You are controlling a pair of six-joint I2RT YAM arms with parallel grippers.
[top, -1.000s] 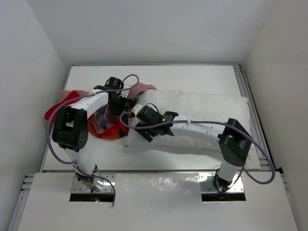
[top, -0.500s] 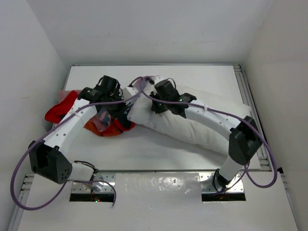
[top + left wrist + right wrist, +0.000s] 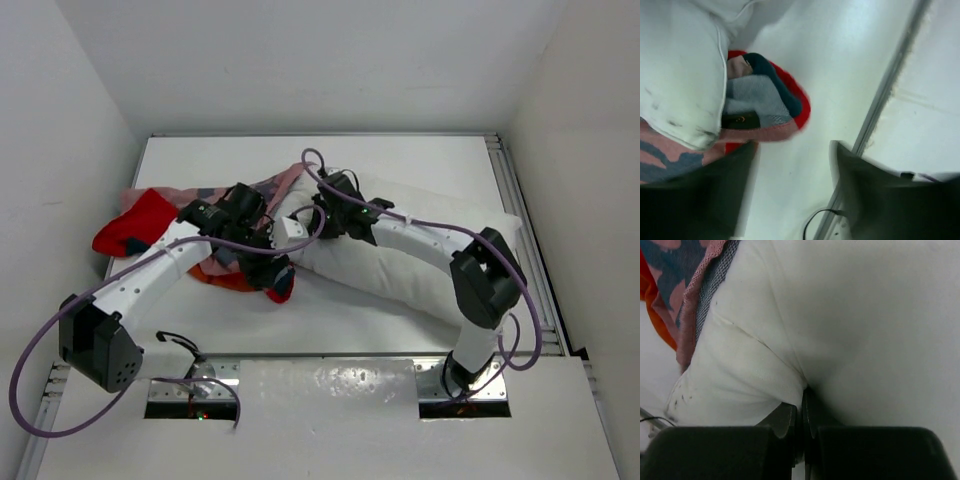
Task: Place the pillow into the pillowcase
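Note:
The white pillow (image 3: 420,265) lies across the right half of the table, its left corner (image 3: 680,75) tucked against the red-orange pillowcase (image 3: 140,225). That cover is bunched at the left, and a fold of it (image 3: 770,100) shows red, pink and dark blue by the pillow's corner. My right gripper (image 3: 322,215) is at the pillow's left end, shut on a pinch of its white cloth (image 3: 802,402). My left gripper (image 3: 275,270) hovers over the pillowcase's near edge. It is open (image 3: 795,200), with only bare table between its fingers (image 3: 695,190).
A metal rail (image 3: 880,100) runs along the table's near edge, with a thin black cable (image 3: 815,225) by it. White walls close in the table (image 3: 330,320) on the left, back and right.
My left gripper has opened and drawn toward the near side, off the pillowcase. The right gripper has shut on the pillow's left end, and the pillow has turned slightly.

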